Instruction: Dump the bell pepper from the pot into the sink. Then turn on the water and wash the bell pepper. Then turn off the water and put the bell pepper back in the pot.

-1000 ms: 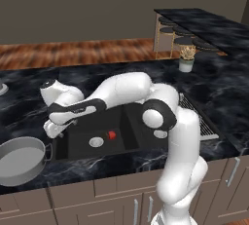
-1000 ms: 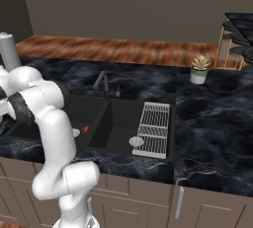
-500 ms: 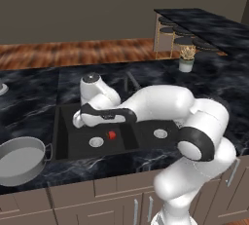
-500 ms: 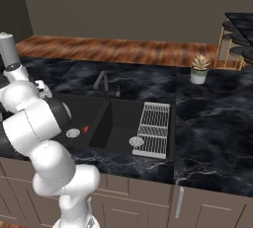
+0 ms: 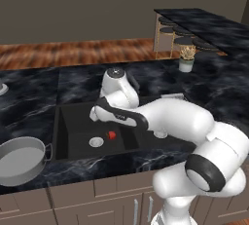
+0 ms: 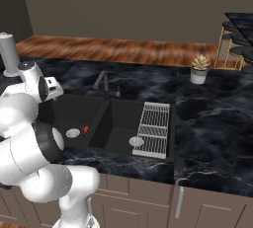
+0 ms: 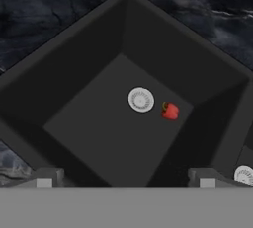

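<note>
The arm had swung across from the pot side of the desk [image 5: 29, 107] to hang over the left basin of the sink [image 5: 73, 121], where 1 second before it was still reaching out low toward the pot. The pincer [image 7: 126, 182] was spread wide and held nothing; its 2 tips stood well apart at the bottom of the hand view, looking straight down into the basin.

The bell pepper [image 7: 170, 111] lay on the basin floor just beside the round drain [image 7: 141, 99], apart from the walls. It had not shifted over that second. From the left base view it showed as a small red spot [image 5: 112, 135] next to the drain, below the forearm. The pot [image 5: 19, 160] sat upright on the desk to the left of the sink, with nothing seen inside it.

That suggested the dumping step was done. No water was running, and the faucet [image 6: 101, 81] stood at the back edge of the sink, between the 2 basins. The swing toward the sink's back probably opened the move to turn the water on, though the pincer was not yet at the faucet handle
</note>
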{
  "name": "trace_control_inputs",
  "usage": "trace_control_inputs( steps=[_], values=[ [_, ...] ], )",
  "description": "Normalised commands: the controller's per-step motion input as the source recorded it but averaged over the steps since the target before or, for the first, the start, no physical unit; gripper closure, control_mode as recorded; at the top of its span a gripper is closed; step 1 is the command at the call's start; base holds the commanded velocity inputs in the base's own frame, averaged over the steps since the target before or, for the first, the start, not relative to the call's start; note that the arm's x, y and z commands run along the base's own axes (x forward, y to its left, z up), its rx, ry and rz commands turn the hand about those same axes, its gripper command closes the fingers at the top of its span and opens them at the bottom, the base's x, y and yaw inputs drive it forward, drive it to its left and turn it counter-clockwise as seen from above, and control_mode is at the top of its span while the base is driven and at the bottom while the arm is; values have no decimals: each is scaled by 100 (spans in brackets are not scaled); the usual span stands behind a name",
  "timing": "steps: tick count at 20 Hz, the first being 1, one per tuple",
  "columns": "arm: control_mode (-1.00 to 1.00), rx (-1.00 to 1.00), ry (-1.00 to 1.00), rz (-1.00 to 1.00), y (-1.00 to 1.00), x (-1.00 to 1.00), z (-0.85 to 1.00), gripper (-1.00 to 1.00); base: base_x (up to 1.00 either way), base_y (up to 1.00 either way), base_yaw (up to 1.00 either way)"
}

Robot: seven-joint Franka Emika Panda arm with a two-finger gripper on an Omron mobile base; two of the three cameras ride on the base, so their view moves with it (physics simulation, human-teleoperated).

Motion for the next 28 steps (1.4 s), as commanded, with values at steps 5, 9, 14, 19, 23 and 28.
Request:
trace_control_inputs(
  steps=[5, 9, 14, 19, 23, 28],
  values=[
    [-100, 0, 0, 0, -32, -10, 16, -100, 0, 0, 0],
    [-100, 2, -1, 0, -37, -3, 22, -100, 0, 0, 0],
    [-100, 10, -4, 2, -44, 0, 27, -100, 0, 0, 0],
    [-100, 3, -7, 9, -43, 0, 6, -100, 0, 0, 0],
    [-100, 0, -13, 13, -42, -8, 0, -100, 0, 0, 0],
    [-100, -2, -21, 14, -35, -12, 0, -100, 0, 0, 0]
  ],
)
